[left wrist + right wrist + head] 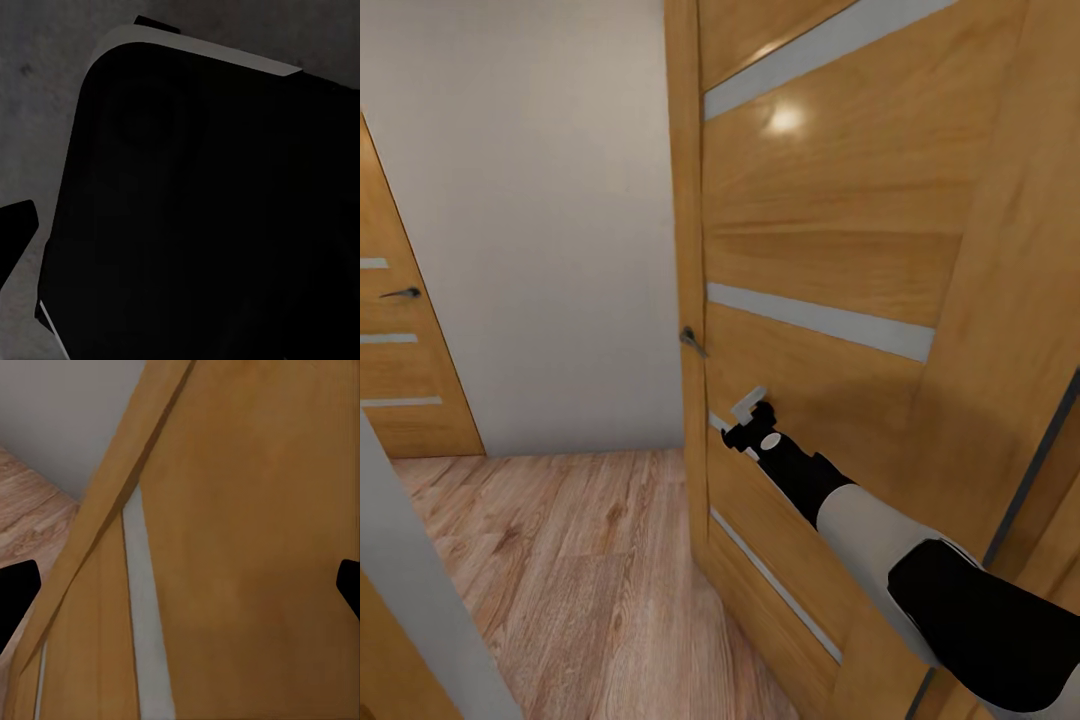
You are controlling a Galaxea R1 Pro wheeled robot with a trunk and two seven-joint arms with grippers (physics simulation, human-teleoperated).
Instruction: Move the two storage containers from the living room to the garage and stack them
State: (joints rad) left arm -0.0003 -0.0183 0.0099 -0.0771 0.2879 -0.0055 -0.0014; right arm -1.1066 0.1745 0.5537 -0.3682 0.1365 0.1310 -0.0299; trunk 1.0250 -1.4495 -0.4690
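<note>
Light wood-plank flooring [570,590] runs up to a plain white-grey wall [530,220], with an orange-wood door [830,240] striped in pale bands standing close in front of the robot and a second matching door [395,350] at the far left. A dark lever handle [691,341] sits on the near door's edge. The right arm [880,540] reaches forward and its right gripper [752,412] is right at the door's face, just below the handle; whether it touches the panel cannot be told. In the right wrist view the fingertips [16,585] sit far apart at the frame's edges with nothing between them, so the right gripper is released. The left wrist view shows a dark rounded body [202,210] over dim grey floor, with one finger [15,225] at the edge; the left gripper's state cannot be told.
</note>
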